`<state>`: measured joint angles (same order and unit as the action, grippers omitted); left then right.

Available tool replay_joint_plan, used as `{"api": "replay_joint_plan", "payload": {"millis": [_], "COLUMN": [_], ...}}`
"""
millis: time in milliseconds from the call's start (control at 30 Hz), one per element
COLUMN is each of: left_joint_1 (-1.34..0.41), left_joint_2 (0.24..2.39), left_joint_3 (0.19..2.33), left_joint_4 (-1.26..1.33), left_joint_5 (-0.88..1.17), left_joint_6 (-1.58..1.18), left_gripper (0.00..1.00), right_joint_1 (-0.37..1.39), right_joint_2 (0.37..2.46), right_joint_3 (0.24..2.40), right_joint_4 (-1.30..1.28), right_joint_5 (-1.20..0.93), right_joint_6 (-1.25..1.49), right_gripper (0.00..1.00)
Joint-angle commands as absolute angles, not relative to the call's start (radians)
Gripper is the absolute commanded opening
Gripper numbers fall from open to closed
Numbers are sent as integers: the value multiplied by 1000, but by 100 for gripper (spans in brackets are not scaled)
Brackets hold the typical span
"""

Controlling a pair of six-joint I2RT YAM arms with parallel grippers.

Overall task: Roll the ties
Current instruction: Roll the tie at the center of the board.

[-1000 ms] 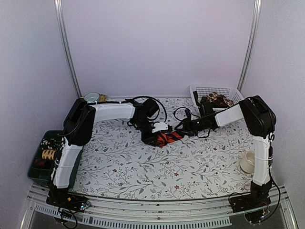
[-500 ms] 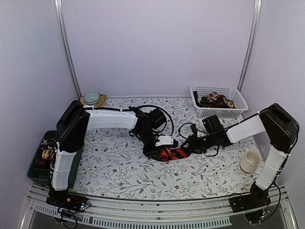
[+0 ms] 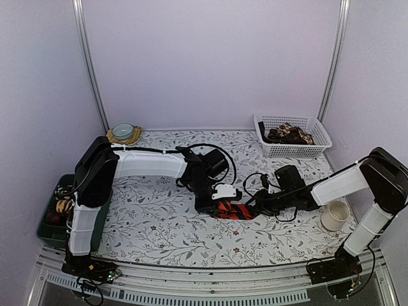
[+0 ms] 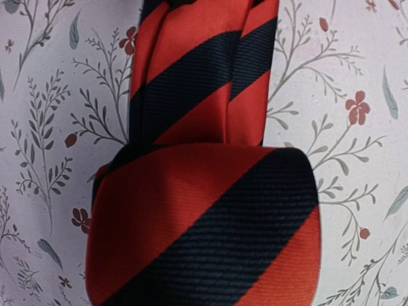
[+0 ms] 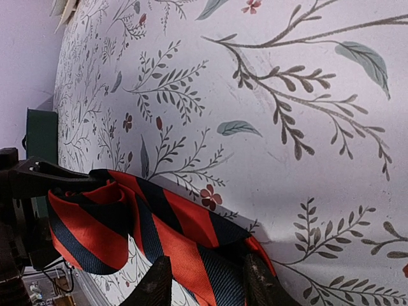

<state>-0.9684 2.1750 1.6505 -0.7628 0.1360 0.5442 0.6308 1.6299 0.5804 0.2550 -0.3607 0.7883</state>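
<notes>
**Red tie dragged nearer, coil only part-wound**

The right gripper (image 5: 205, 280) is narrowed on the flat tail of the red tie (image 4: 204, 223), one finger at each edge of the strip. The left gripper (image 3: 213, 201) sits over the tie's coiled end. Its fingers show at the left of the right wrist view, but I cannot tell whether it is clamped or loose.

In the past second both arms have swung toward the near edge and to the right. They have taken the tie with them across the flowered table (image 3: 159, 233). It now lies mid-table, stretched between the two grippers, and well clear of the white basket (image 3: 299, 151). A brown-patterned tie (image 3: 288, 134) waits in that basket.

The move probably pulls the strip taut for winding. A length of tail remains unrolled, so the roll looks only partly done.

No brand, label or writing can be read anywhere.
</notes>
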Motion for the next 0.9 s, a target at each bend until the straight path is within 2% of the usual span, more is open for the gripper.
{"api": "replay_joint_plan", "payload": {"millis": [0,333,533,733,833,867], "left_joint_1": [-992,-1011,-1021,-1021,-1021,-1020], "left_joint_2": [2166,2210,2217,2211,2190,2180], "left_joint_3": [1680,1744,1761,1762,1769,1772], "left_joint_4": [-800,-896,-912,-916,-910,-909], "left_joint_5": [74,8,7,22,38,47], "left_joint_6": [522,519,524,532,534,532], "left_gripper": [39,41,51,71,99,100], "right_joint_1": [646,646,646,646,646,646], "right_joint_2": [1598,1558,1494,1448,1433,1430], "right_joint_3": [533,542,571,616,631,636], "right_joint_4": [113,96,78,29,19,17], "right_joint_5": [-297,-290,-300,-302,-306,-309], "right_joint_6": [814,812,795,771,768,768], "right_gripper": [39,40,55,60,60,60]}}
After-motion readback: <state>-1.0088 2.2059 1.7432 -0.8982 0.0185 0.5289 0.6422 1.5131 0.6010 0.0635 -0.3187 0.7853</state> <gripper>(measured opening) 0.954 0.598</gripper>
